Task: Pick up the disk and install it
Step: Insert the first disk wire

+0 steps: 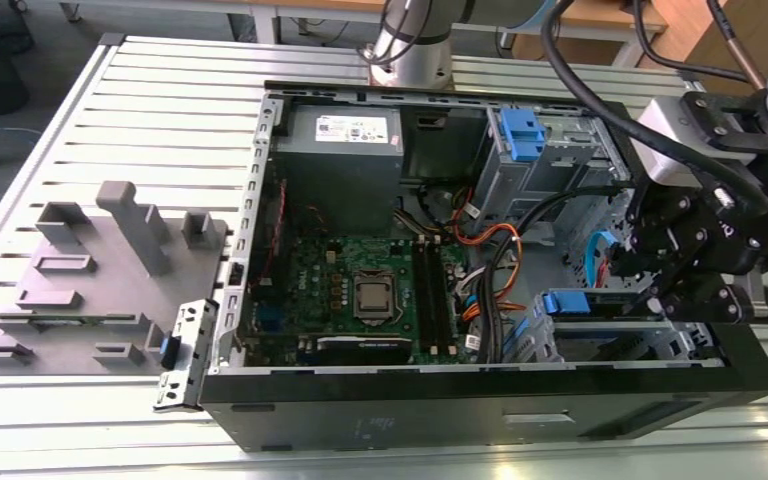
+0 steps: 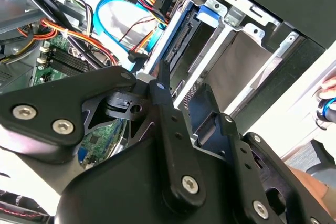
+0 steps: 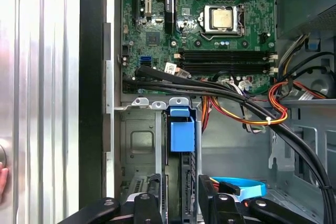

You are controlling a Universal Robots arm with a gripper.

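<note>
The disk (image 3: 181, 156) stands on edge in the metal drive cage (image 3: 137, 140) at the case's front corner, its blue end tab (image 3: 182, 132) toward the motherboard. That tab (image 1: 568, 302) also shows in the exterior view, at the cage on the exterior view's right. In the second wrist view the disk (image 2: 181, 45) lies in the cage slot with its connector edge showing. My black gripper (image 3: 181, 184) straddles the disk's connector end, one finger (image 3: 157, 200) clear of each face. It hangs over the cage (image 1: 654, 292) in the exterior view, and its linkage (image 2: 194, 98) fills the foreground of the second wrist view.
The open computer case (image 1: 491, 385) lies on a slatted metal table. Inside are the motherboard (image 1: 357, 290), a grey power-supply box (image 1: 341, 135), a tall blue clip (image 1: 518, 135) and black and orange cables (image 3: 247, 103) beside the cage. A grey fixture block (image 1: 104, 270) sits on the exterior view's left. A hand (image 2: 328, 95) is outside the case.
</note>
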